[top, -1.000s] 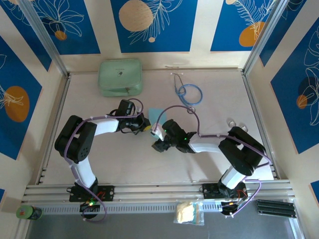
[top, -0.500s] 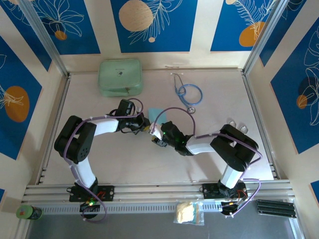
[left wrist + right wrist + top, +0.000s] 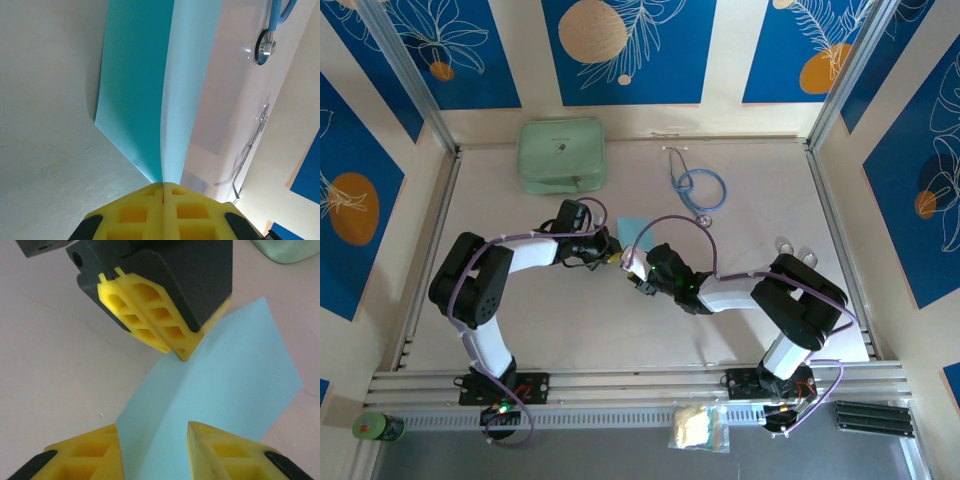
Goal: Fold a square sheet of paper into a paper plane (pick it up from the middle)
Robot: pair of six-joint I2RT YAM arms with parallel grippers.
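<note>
Upper left: mint-green rounded case (image 3: 562,155). Your left hand (image 3: 613,256) pinched tight on edge of thin light-blue square sheet of paper (image 3: 632,230), frame centre, sheet bowed above pale surface (image 3: 580,320). Your right hand (image 3: 638,272) just right, fingers parted, sheet's edge between them. Blue-tubed stethoscope (image 3: 698,187) upper right.

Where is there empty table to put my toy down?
It's crowded mid-table, where the left gripper and right gripper meet at the blue paper. Bare table lies between them and the near edge, and at the far right past the stethoscope.
</note>
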